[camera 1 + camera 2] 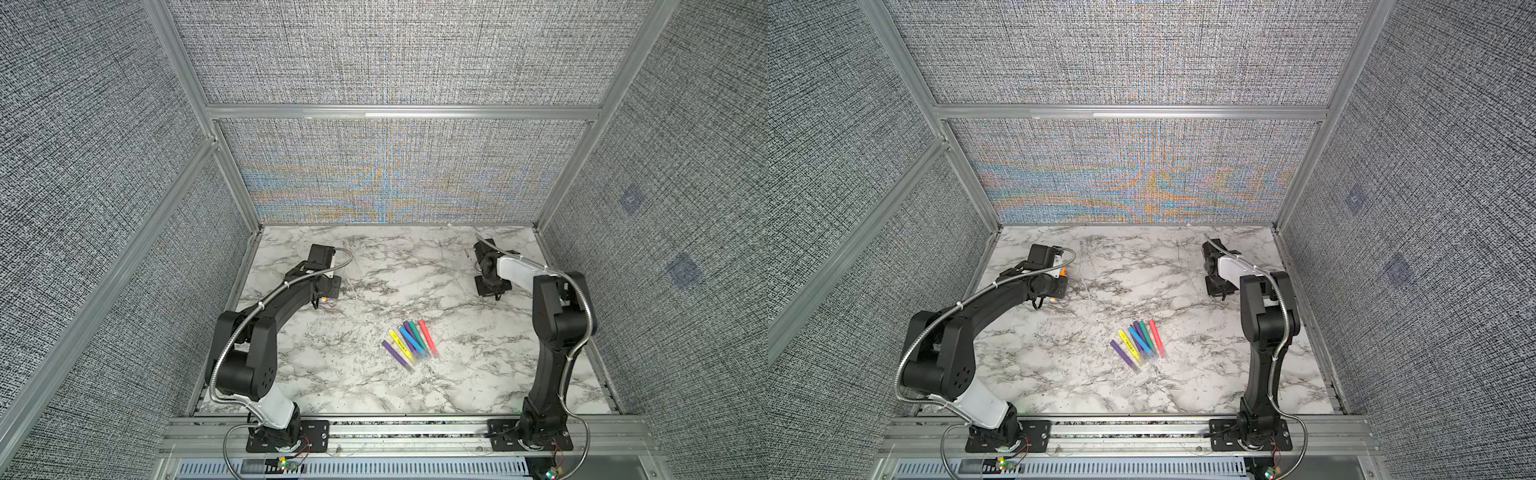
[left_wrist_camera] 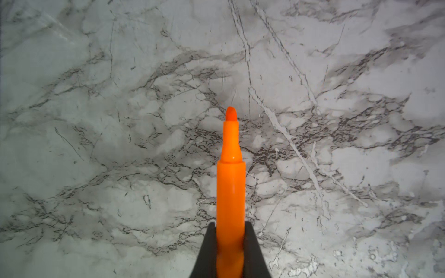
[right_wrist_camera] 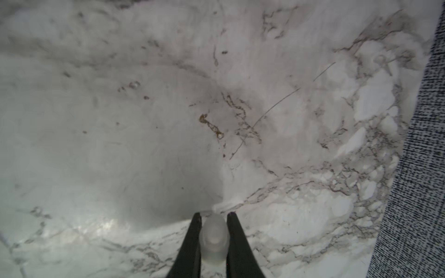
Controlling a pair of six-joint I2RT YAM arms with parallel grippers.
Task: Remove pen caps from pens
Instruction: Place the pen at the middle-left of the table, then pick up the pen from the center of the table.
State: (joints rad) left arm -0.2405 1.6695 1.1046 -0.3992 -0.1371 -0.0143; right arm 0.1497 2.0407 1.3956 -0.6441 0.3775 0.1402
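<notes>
Two grips. Between the left fingers (image 2: 209, 238), clamped narrow: an orange pen (image 2: 230, 187), tip bare, above the far left of the marble table (image 1: 332, 374). Between the right fingers (image 3: 193, 231), closed snugly: a clear pen cap (image 3: 214, 237), over the far right, near the wall. Between both arms, nearer the right, in both top views: a fan of pens (image 1: 409, 343) (image 1: 1139, 345) lying side by side, purple, yellow, blue, teal, pink-red.

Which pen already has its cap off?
The orange pen clamped in the left gripper: its tip is bare. The other pens lie grouped on the marble table.
</notes>
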